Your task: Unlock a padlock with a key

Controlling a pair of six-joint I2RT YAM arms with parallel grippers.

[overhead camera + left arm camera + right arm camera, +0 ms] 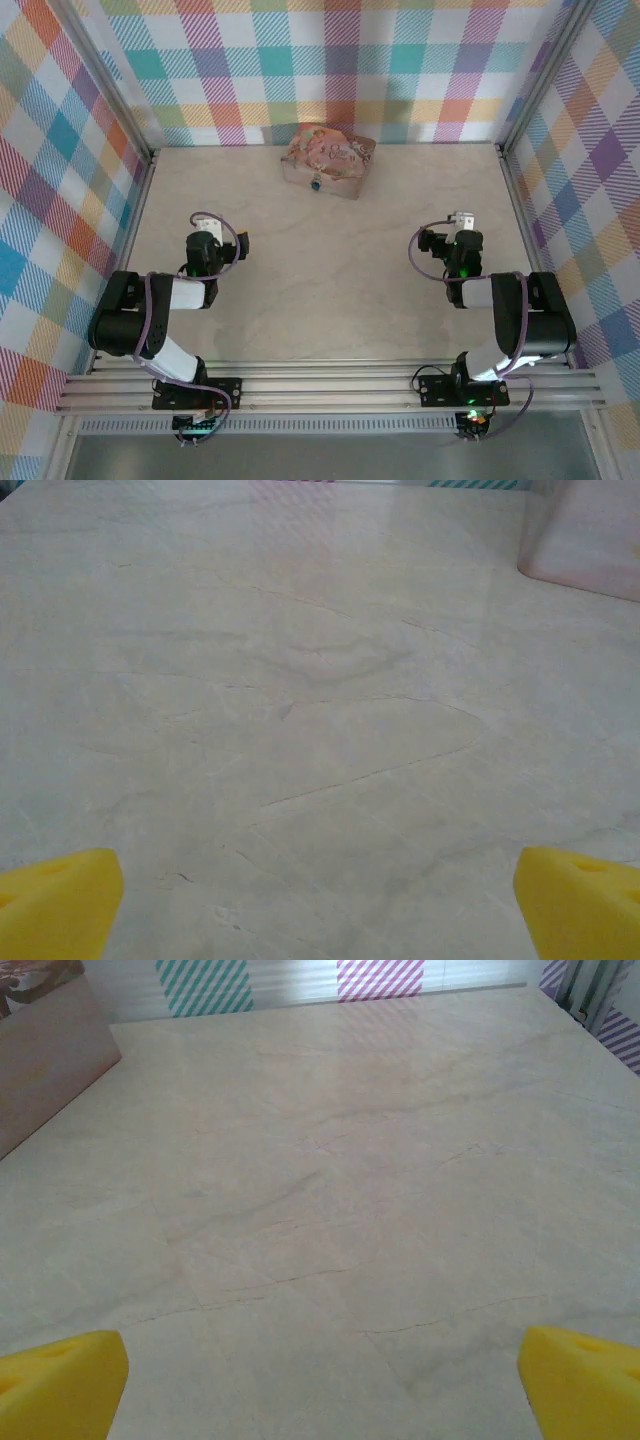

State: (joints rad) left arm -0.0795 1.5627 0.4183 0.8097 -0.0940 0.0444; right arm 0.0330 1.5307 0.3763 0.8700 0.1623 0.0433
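**Visibility limits.** In the top view the padlock [316, 185] appears only as a small blue speck. Its shackle and keyhole are too small to make out. It sits against the near face of the pink floral tin box [330, 160], which stands at the far centre of the worktop [330, 290], close to the plaid far wall [300, 60]. Whether the padlock hangs on a hasp cannot be told.

The left wrist view cuts the tin box [590, 535] off at the upper right corner, and it is blurred there. The right wrist view cuts the box [45, 1060] off at the upper left edge. In both wrist views the lower frame edge crops the yellow fingertips [55, 905] [585, 1380].

**Left end effector** [207, 225]. It is positioned over the left half of the worktop, well apart from the box. In its wrist view the left end effector [320, 910] has its fingers spread wide. Bare worktop lies between them, and nothing is gripped or touched.

**Right end effector** [463, 220]. It is positioned over the right half of the worktop, also well apart from the box. In its wrist view the right end effector [320, 1390] has its fingers equally wide apart, with nothing held between them.
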